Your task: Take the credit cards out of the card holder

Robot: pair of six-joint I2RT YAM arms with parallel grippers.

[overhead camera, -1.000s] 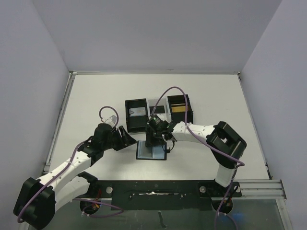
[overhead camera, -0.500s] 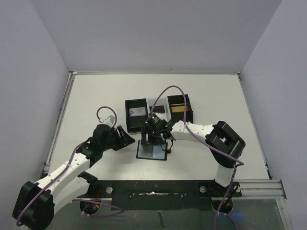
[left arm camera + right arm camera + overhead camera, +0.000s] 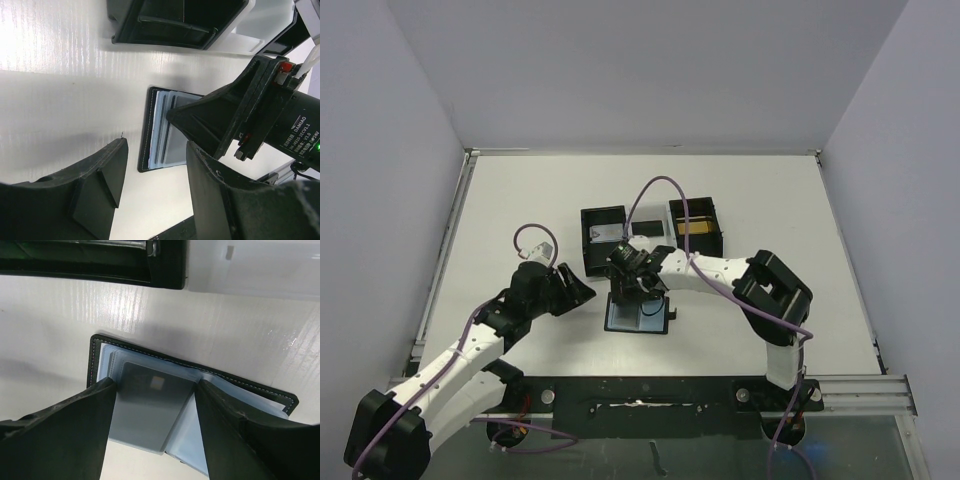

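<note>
The card holder (image 3: 638, 316) lies open on the table, black with blue-grey pockets. In the right wrist view (image 3: 197, 390) a grey card with a small chip (image 3: 150, 410) sits in its left pocket. My right gripper (image 3: 630, 290) is open just above the holder, and its fingers (image 3: 65, 440) stand on either side of that card (image 3: 155, 432). My left gripper (image 3: 576, 290) is open and empty left of the holder, which shows ahead in its view (image 3: 160, 130). Something gold-tan (image 3: 698, 226) lies in the right black box.
Two black open-top boxes stand behind the holder, one on the left (image 3: 604, 238) and one on the right (image 3: 712, 240), with a small pale tray (image 3: 648, 228) between them. The left box holds a pale item. The table's black front rail (image 3: 650, 392) runs below.
My right gripper has stayed over the holder's left half. My left gripper has drawn back a little to the left, away from the holder.
</note>
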